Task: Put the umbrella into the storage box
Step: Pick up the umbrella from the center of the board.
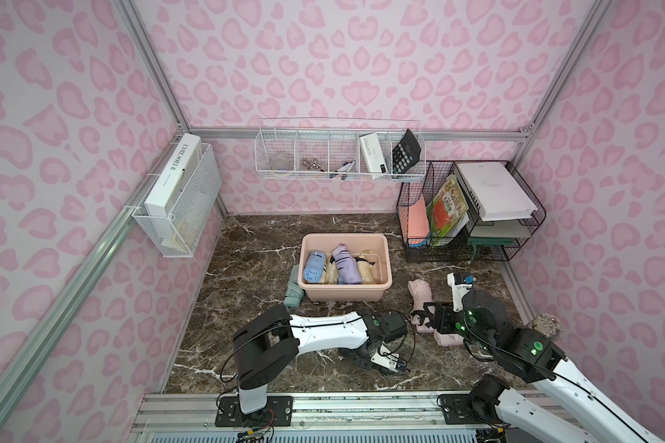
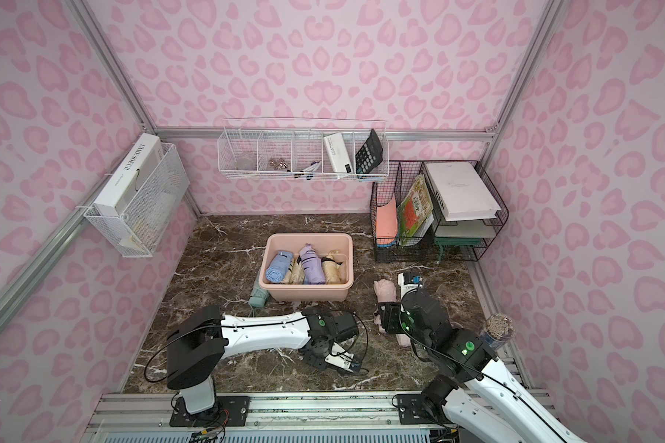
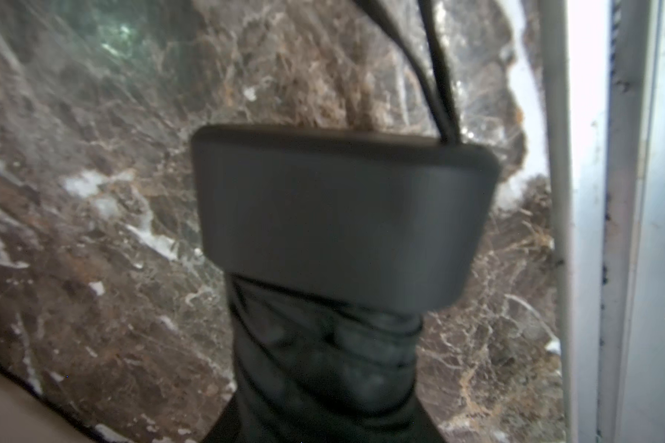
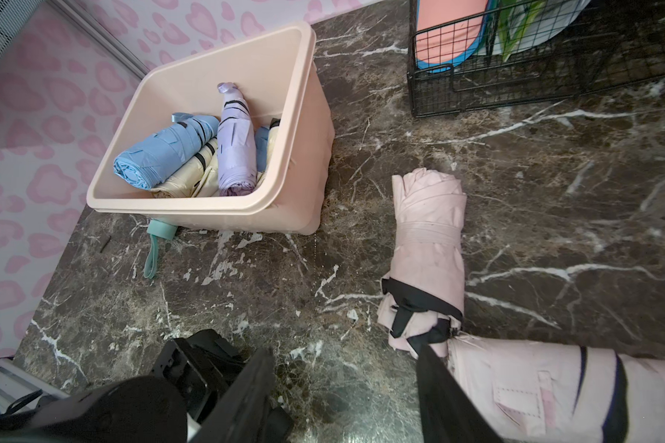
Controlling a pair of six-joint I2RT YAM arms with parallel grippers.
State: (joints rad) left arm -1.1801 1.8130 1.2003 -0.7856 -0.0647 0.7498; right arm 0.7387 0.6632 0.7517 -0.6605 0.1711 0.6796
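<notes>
Inside the side wall's wire basket, a box is showing "L'AME SOEUR". The right gripper is gaping empty beside a pink umbrella. The left gripper is holding a black umbrella.

Black umbrella blurred, cut off by edge — held in left gripper; teal umbrella half behind storage box.

peach-pink storage box; pale pink umbrella; white-veined brown marble tabletop

Surface: dark brown marble tabletop, white-veined.
Centre: peach storage box; teal folded umbrella just beside it.
Right: pale pink folded umbrella, second pale pink umbrella near it.
Back right: black wire file rack.
</notes>
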